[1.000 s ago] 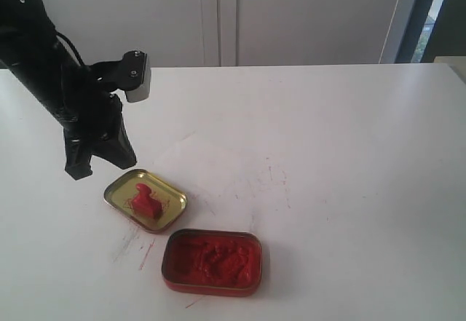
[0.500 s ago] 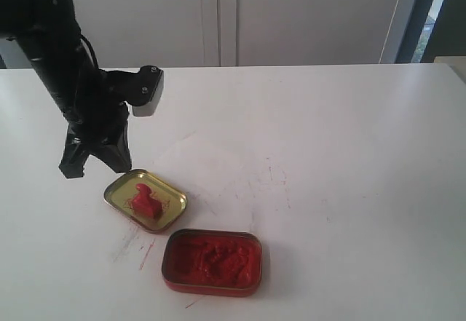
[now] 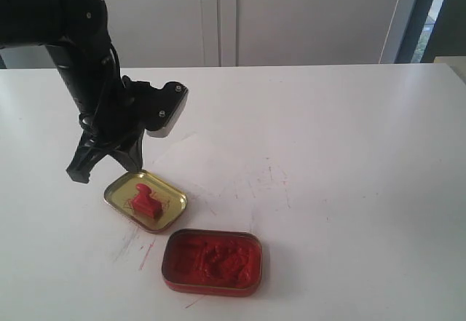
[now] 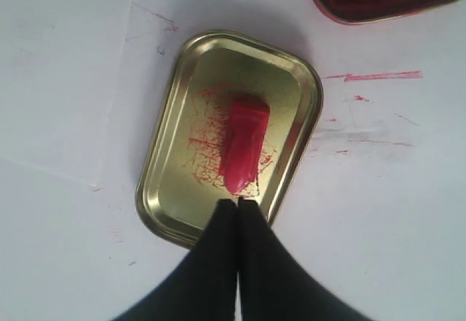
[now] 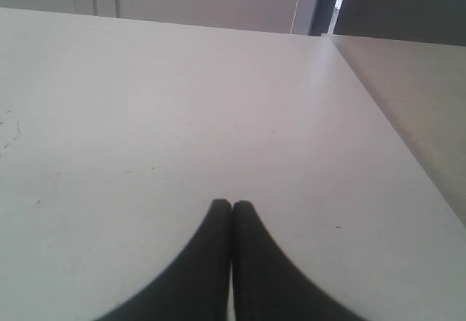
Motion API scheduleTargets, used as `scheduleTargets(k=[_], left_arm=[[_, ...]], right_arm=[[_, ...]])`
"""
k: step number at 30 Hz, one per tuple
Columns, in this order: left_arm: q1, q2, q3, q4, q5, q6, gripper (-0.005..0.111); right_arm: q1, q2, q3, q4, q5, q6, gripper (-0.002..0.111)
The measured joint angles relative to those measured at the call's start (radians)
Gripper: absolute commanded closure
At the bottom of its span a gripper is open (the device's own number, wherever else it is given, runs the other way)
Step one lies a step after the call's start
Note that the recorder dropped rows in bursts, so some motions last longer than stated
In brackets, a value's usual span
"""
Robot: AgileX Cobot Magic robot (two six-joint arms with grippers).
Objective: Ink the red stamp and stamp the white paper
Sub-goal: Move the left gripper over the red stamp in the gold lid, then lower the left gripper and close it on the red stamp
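The small bright red stamp (image 3: 145,199) with its block base and rounded knob sits in the middle of the shallow gold-coloured metal tin lid (image 3: 164,190), whose floor is scratched with red smears. In the exterior view the stamp looks upright. The left wrist view sees it foreshortened, so we cannot be sure how it stands.

The rectangular red tin of lumpy ink paste (image 3: 211,287) lies just beside the lid, nearer the camera. The thin white paper (image 3: 207,164) lies on the lid's far side and is barely distinct from the white table (image 3: 364,153). We make it out only by faint edges, and we cannot tell whether the lid overlaps it or whether the red flecks there form a proper mark.

The left gripper (image 4: 238,203) hangs above the lid's edge, aimed at the stamp. Its fingers are pressed together and hold nothing. The right gripper (image 5: 231,206) is likewise closed and empty over bare table, and the exterior view does not show it.

We judge that the task is at its opening step, the approach to the stamp, with nothing grasped yet. The next move calls for spreading the left fingers, lowering them around the knob without nudging the light lid, then closing. How high the fingertips are above the stamp we cannot tell.
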Motion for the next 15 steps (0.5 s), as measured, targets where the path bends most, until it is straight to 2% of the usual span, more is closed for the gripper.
scheduleTargets(k=[4,8,12,15], left_arm=[[0.000,0.000,0.000,0.000,-0.002,0.106,0.086],[0.000,0.000,0.000,0.000,-0.002,0.128,0.075],[0.000,0.001,0.000,0.000,-0.006,0.150,0.066],[0.000,0.020,0.000,0.000,-0.014,0.150,0.066]], right_arm=[[0.000,0.000,0.000,0.000,0.000,0.000,0.108],[0.000,0.000,0.000,0.000,0.000,0.000,0.108],[0.000,0.000,0.000,0.000,0.000,0.000,0.108],[0.000,0.000,0.000,0.000,0.000,0.000,0.108]])
